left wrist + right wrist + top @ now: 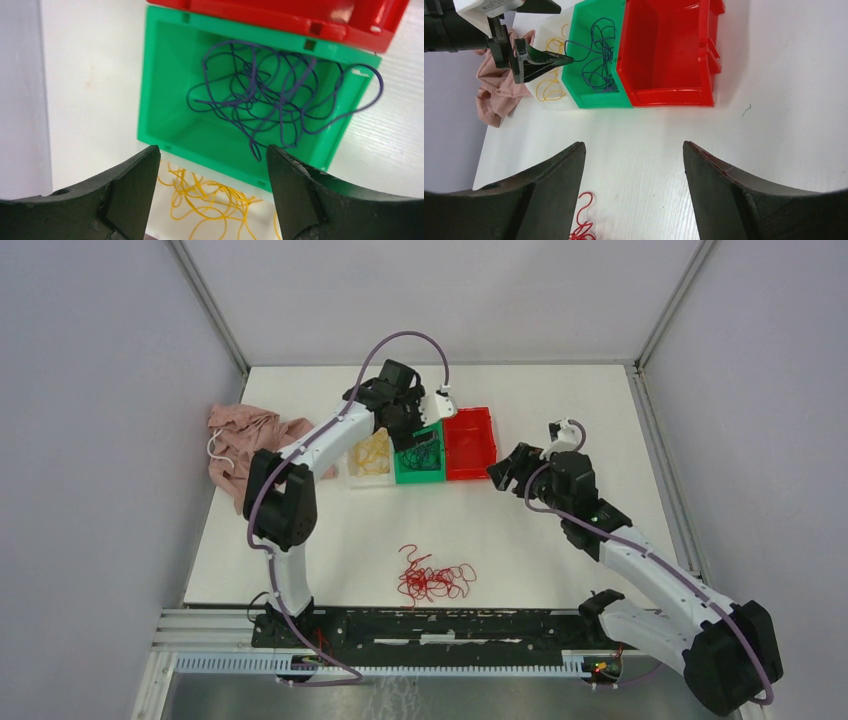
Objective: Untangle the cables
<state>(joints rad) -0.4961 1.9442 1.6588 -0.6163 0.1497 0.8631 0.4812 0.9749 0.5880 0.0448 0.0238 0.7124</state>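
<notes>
Top external view: left gripper (pixel 415 432) above the green bin (pixel 150 75), jaws spread wide, holds nothing. Dark purple cables (pixel 260 95) heaped inside that bin, one loop draped over its rim. Yellow cables (pixel 372 452) in the white bin (pixel 352 476) alongside. Red cables (pixel 435 580) tangled on the table (pixel 560 550) near its front edge. Right gripper (pixel 634 150) near the red bin (pixel 470 445), jaws likewise apart, empty.
</notes>
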